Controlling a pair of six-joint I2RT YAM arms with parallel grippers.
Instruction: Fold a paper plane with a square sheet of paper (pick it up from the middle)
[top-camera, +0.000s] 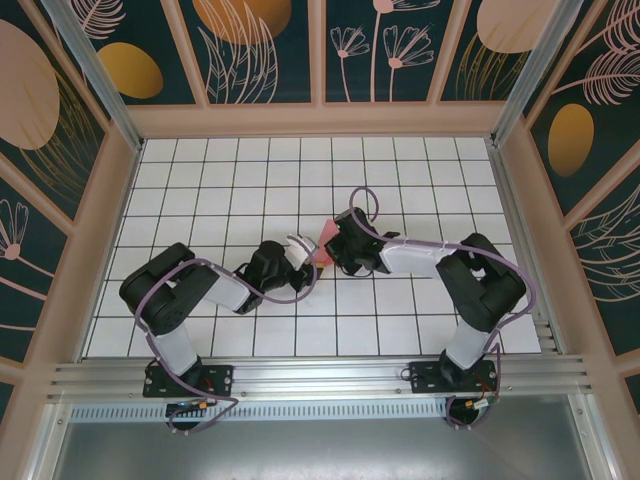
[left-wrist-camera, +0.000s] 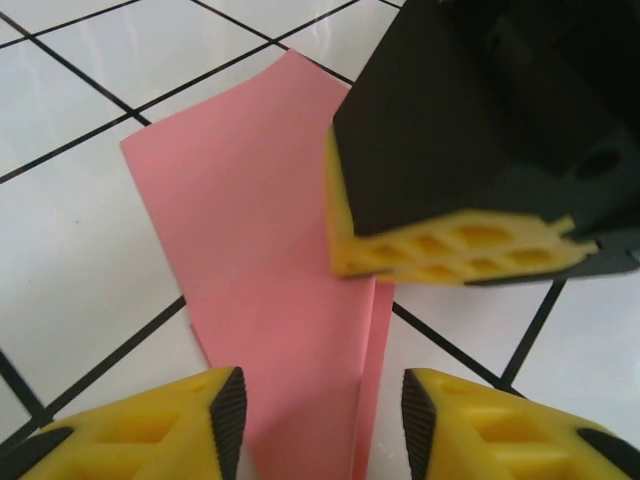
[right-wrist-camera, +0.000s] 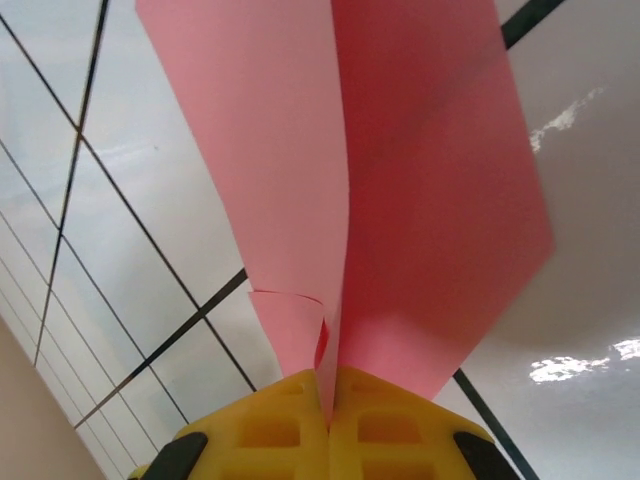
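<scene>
Right gripper (right-wrist-camera: 328, 420): yellow fingers pressed together, clamped on the centre fold of the paper plane (right-wrist-camera: 400, 180). Pink flaps spread away from the right gripper, over the white tiled table (top-camera: 200, 180). Left gripper (left-wrist-camera: 315, 420) sits just beside the right gripper, jaws apart, straddling the plane's narrow end. Cannot tell if its pads touch the paper.

Nothing readable here tbh. The paper plane (left-wrist-camera: 270, 300) is plain pink, and the wall panels (top-camera: 260, 50) around the table (top-camera: 200, 180) just have leaf and flower art, no lettering.
</scene>
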